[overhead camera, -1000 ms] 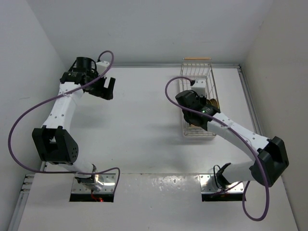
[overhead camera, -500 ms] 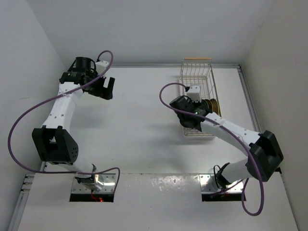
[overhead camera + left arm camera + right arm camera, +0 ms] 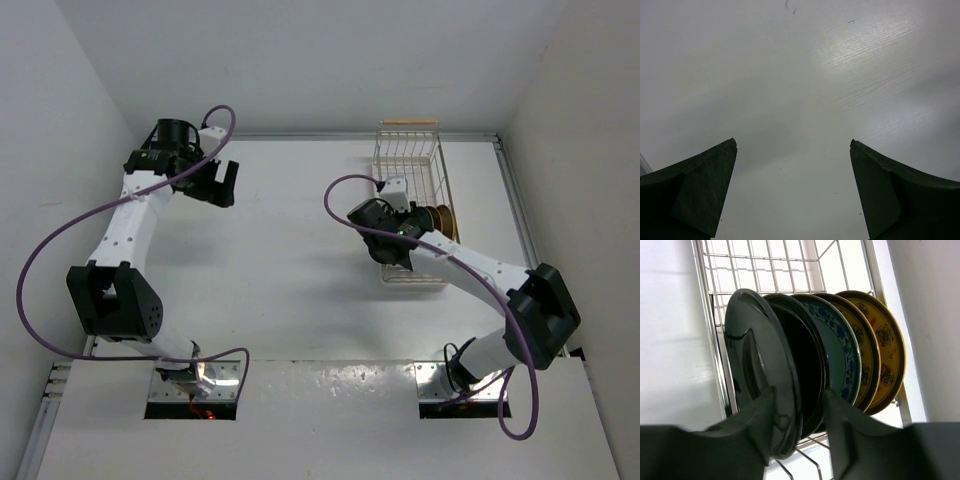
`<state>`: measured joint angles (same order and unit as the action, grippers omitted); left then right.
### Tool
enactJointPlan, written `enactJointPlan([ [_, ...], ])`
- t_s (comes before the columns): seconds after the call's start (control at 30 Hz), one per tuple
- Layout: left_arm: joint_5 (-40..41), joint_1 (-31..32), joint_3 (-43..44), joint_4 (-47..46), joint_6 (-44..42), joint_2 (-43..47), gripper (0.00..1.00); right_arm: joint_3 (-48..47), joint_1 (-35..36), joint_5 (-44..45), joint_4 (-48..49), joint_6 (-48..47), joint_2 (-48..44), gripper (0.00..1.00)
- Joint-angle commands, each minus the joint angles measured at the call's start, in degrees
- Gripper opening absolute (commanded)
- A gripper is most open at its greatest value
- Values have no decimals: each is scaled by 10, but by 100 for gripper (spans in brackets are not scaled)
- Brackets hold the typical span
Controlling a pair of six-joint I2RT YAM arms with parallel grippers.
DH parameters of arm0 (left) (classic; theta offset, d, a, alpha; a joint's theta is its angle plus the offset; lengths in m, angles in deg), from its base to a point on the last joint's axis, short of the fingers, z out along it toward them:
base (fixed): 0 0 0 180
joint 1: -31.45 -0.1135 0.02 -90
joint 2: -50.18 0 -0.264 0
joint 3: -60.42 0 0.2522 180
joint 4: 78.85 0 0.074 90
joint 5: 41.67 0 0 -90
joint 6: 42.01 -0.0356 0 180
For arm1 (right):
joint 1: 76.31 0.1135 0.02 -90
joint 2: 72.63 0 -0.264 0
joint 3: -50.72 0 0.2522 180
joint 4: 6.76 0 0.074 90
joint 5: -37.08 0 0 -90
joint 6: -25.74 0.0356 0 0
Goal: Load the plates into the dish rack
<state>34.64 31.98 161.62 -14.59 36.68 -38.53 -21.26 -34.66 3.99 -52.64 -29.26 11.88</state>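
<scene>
Desk (image 3: 290, 270) carries dish rack (image 3: 409, 160) (white wire). Five plates (image 3: 441, 218) stand on edge inside rack, packed together: black pair (image 3: 757, 355), teal one (image 3: 842, 357), yellow pair (image 3: 885, 347). Right claw (image 3: 799, 405) at rack's left edge, fingers apart, black rims between them. Left claw (image 3: 792, 150) well left of rack, fingers apart over bare desk.

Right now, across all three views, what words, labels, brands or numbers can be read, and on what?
None: no view shows any legible text.
The yellow plates and the teal plate carry only ornamental patterns, no letters.
The dish rack is bare wire with no label.
</scene>
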Motion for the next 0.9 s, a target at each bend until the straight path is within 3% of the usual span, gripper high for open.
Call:
enactJointPlan([
  [0.0,-4,-7,-3,-10,4,17,100,-36,0,3,17,-47,-7,45],
  [0.33,-4,-7,-3,-10,4,17,100,-63,-3,-7,84,-163,-107,60],
  [0.47,2,-12,-3,-10,4,17,100,-66,-38,-93,65,-151,-175,82],
  [0.53,13,-12,-10,-10,4,22,100,-43,-75,-154,35,-126,-234,91],
  [0.67,37,-12,-31,-10,-1,28,100,28,-129,-170,-49,-75,-346,97],
  [0.87,51,-12,-86,-15,-1,45,100,120,-184,-49,-216,53,-490,98],
])
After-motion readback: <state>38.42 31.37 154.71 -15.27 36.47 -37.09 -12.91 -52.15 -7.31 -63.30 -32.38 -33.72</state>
